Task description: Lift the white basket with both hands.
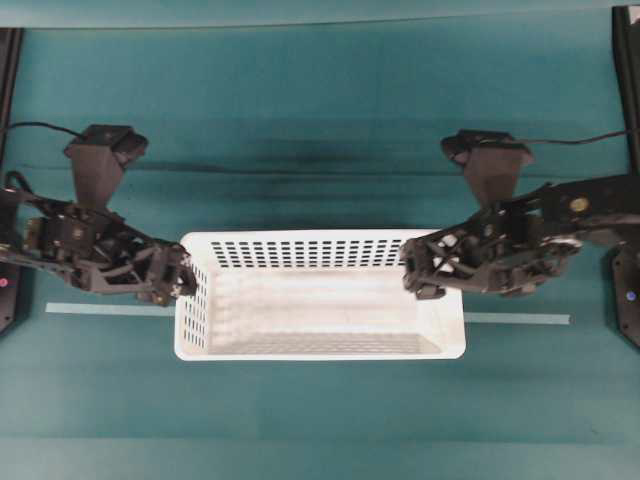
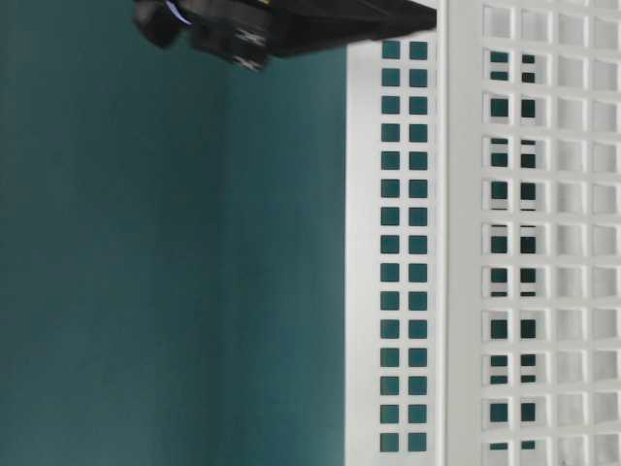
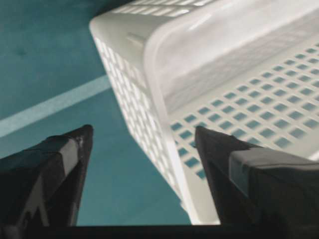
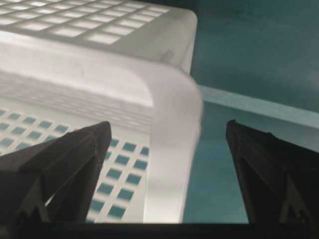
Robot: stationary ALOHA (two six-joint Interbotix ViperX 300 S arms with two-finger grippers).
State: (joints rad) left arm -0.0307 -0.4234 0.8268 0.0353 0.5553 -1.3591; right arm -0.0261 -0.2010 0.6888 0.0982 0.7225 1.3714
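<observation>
- The white basket [image 1: 320, 340] is sitting mouth-up near the middle of the teal table [image 1: 320, 120], a little toward its front edge.
- Its long axis is running left to right, parallel to the front edge of the table, with the short end walls facing the two arms.
- It is lying across a pale tape line [image 1: 105, 309], which is showing on the table at both ends.
- The left gripper [image 1: 187, 280] is standing open at the left end wall, its fingers [image 3: 55, 169] straddling the rim: one outside, one over the inside.
- The right gripper [image 1: 420, 270] is likewise gaping wide over the right end rim, one finger [image 4: 70, 164] inside, the other outside, neither pressing the wall.
</observation>
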